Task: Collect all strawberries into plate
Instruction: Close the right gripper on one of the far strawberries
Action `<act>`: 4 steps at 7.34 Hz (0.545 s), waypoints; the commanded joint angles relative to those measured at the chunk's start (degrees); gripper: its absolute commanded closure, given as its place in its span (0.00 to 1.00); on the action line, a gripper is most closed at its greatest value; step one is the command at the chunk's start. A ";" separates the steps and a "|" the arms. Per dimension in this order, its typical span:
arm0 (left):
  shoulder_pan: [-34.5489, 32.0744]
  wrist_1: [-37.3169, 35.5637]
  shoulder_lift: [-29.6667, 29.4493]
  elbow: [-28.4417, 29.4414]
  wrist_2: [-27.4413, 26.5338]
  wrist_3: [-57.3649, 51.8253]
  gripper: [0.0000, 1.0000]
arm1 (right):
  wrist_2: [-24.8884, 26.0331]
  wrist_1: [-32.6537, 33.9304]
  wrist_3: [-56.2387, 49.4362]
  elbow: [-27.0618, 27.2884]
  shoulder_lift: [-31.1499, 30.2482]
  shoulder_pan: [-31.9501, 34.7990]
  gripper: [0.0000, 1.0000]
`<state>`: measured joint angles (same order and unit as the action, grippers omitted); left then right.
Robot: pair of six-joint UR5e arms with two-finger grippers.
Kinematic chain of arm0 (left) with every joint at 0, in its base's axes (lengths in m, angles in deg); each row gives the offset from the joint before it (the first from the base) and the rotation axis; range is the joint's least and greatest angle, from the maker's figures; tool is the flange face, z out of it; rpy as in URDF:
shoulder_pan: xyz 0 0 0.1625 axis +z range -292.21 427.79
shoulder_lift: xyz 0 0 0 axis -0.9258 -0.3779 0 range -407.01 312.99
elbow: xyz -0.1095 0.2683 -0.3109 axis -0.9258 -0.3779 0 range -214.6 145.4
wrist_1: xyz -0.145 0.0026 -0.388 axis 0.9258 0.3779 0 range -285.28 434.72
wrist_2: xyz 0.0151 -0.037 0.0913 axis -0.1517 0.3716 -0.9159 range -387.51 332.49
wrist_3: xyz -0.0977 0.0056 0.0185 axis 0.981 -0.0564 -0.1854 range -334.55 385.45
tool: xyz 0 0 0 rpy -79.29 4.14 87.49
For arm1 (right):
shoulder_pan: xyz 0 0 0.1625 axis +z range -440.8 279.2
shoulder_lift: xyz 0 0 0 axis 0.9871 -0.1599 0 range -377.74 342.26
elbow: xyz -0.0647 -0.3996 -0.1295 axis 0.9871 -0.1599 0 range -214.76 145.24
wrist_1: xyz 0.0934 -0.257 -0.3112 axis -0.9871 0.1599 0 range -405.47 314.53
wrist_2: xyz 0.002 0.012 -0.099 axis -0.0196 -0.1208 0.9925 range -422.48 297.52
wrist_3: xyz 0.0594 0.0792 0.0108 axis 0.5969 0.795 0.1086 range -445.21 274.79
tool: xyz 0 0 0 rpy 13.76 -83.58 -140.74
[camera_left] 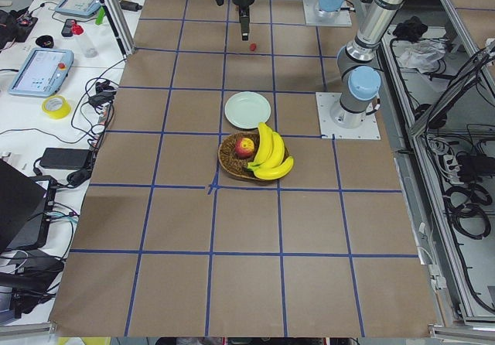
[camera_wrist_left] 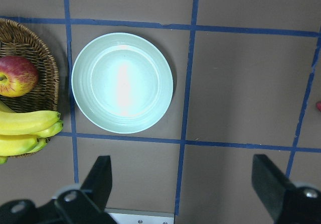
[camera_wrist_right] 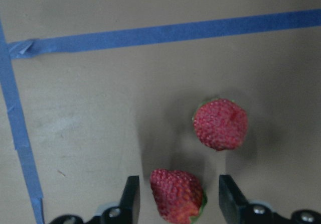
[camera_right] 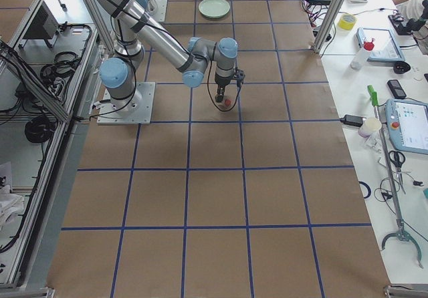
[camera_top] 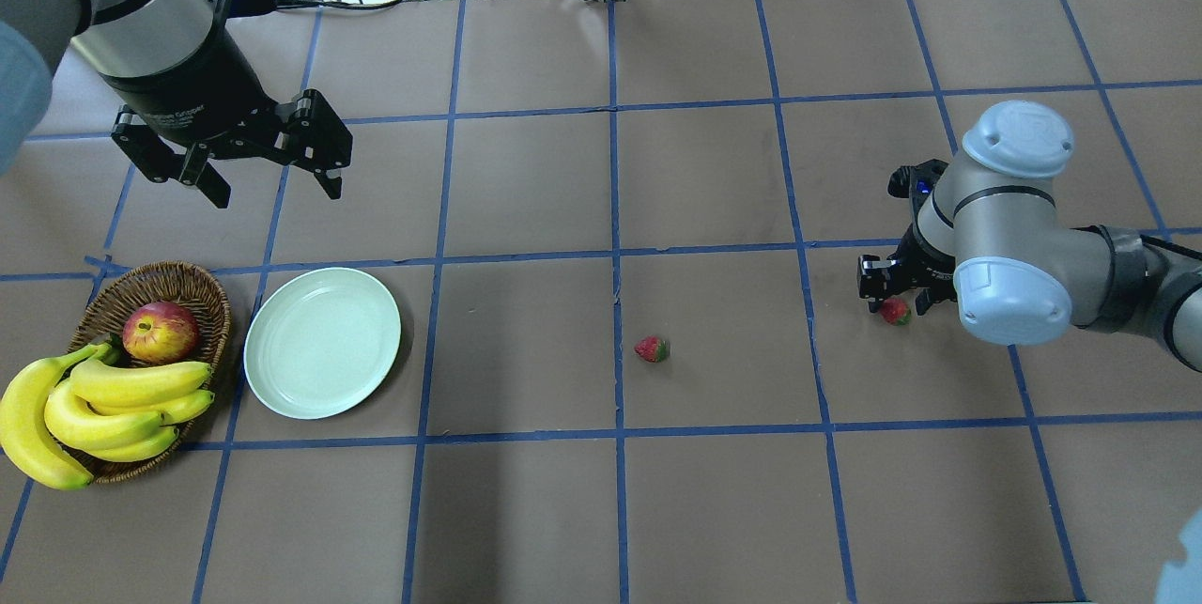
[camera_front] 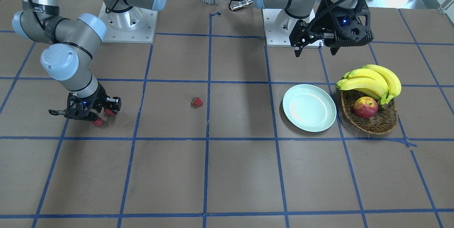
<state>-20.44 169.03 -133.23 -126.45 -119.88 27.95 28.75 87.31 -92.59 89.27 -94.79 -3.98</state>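
Overhead exterior — round, glossy plate [camera_top: 322, 343]

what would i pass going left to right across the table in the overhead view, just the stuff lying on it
wicker basket → plate → strawberry in the middle → strawberry at the far right

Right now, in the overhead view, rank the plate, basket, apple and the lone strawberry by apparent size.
1. plate and basket, about alike; bananas hide part of the basket
2. apple
3. lone strawberry
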 commanded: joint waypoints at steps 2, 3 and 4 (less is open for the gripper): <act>0.08 0.00 0.00 0.09 -0.09 -0.12 0.00 | 0.09 0.02 -0.18 -0.19 0.23 0.00 0.94; 0.08 0.00 0.00 0.00 -0.09 -0.12 0.00 | 0.35 -0.24 -0.61 -0.54 -0.12 0.00 1.00; 0.08 0.00 0.00 0.00 -0.09 -0.12 0.00 | 0.27 -1.20 -0.09 -2.46 -0.90 0.35 1.00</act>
<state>-20.37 169.03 -133.23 -126.42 -119.96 27.84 28.97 86.95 -92.91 88.43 -94.96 -3.91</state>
